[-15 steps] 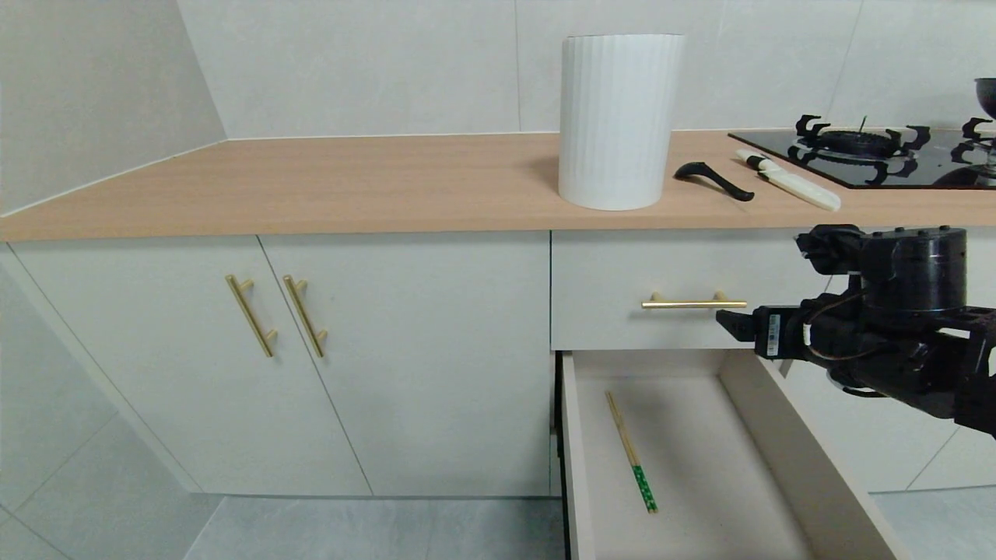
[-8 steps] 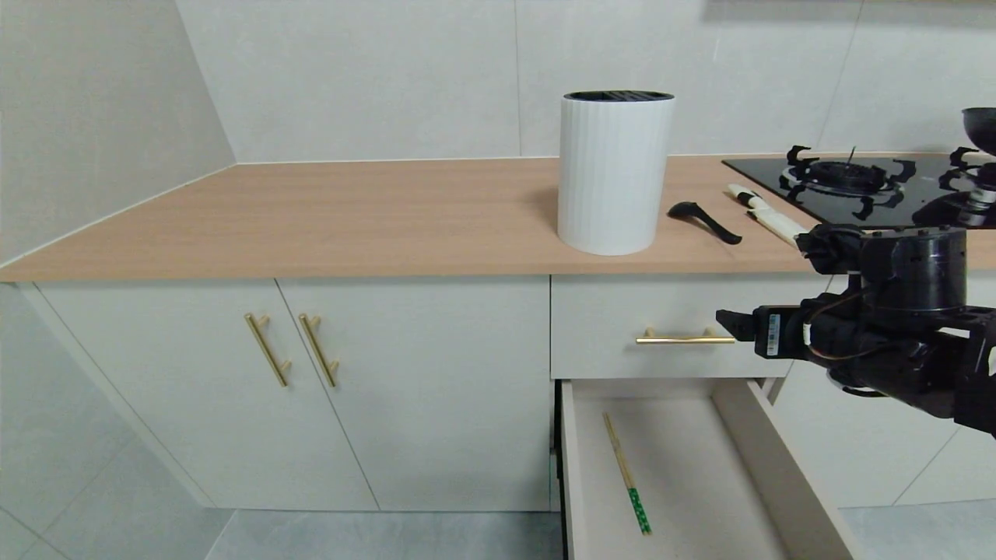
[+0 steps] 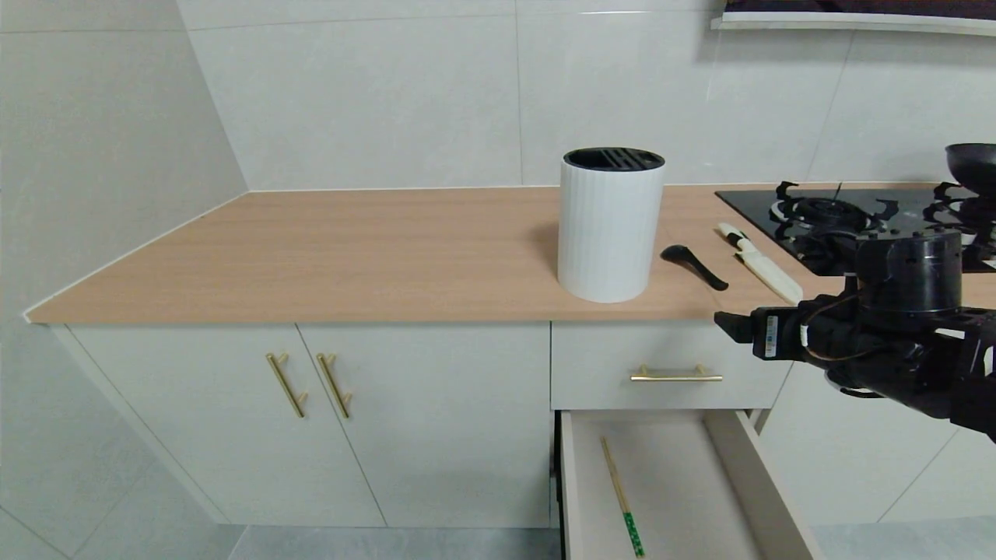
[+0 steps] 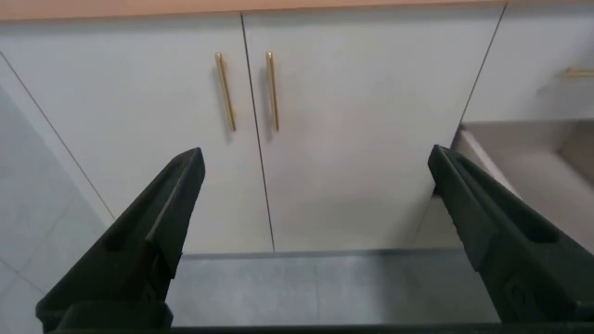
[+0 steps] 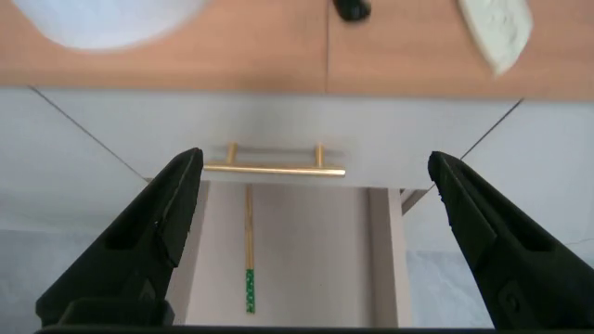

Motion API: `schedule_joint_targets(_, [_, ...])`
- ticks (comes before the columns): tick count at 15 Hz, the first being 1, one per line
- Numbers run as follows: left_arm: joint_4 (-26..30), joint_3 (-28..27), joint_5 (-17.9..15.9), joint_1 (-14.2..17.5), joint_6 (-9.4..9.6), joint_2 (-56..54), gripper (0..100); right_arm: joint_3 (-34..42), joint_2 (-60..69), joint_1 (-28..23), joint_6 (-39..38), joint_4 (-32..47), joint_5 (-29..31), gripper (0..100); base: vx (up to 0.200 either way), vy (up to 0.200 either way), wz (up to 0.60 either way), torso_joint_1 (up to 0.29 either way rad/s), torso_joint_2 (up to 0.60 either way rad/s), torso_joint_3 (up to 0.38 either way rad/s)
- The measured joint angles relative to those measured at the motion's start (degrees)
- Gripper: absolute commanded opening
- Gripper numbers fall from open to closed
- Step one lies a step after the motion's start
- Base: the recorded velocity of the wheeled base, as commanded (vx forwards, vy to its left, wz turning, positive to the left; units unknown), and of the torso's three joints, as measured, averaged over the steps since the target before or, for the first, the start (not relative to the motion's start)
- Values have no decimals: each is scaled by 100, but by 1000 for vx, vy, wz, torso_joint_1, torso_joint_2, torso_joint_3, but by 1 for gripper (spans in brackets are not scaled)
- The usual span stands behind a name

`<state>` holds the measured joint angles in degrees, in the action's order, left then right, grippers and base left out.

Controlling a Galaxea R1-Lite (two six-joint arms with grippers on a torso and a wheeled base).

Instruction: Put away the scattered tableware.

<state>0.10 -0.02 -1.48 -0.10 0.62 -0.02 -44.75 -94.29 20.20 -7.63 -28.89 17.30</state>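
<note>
A white ribbed holder (image 3: pixel 611 225) with a black slotted top stands on the wooden counter (image 3: pixel 373 257). To its right lie a black spoon (image 3: pixel 692 264) and a white knife (image 3: pixel 759 260). Below the counter a drawer (image 3: pixel 572 482) stands pulled out with a pair of green-tipped chopsticks (image 3: pixel 621 498) inside, and the chopsticks (image 5: pixel 248 250) lie lengthwise in the right wrist view. My right gripper (image 3: pixel 731 325) hangs in front of the counter edge, above the drawer's right side. It is open and empty (image 5: pixel 314 158). My left gripper (image 4: pixel 316 153) is open and empty, facing the cabinet doors (image 4: pixel 251 139).
A black gas hob (image 3: pixel 840 222) with pan supports sits at the counter's right end, with a dark pot (image 3: pixel 973 159) on it. A shut upper drawer with a gold handle (image 3: pixel 675 377) is above the open one. Double cabinet doors (image 3: pixel 311 385) are to the left.
The head camera has risen, so the counter and cabinets sit lower in the picture. Against the cabinet, my right gripper has gone from drawer-handle height up to the counter edge.
</note>
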Motion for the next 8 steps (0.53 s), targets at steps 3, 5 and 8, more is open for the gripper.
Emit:
schedule_joint_targets(3, [-10, 2, -2, 2, 0, 0, 100, 2, -38, 0, 5, 0, 2, 100, 0, 0, 0, 203, -463, -261])
schedule_joint_targets(5, [-2, 0, -2, 0, 0, 0, 100, -15, -88, -63, 39, -30, -15, 100, 0, 0, 0, 78, -168, -105])
schedule_joint_targets(8, [0, 2, -2, 0, 0, 0, 100, -54, -232, -184, 529, -560, -22, 100, 0, 0, 0, 14, -20, -14])
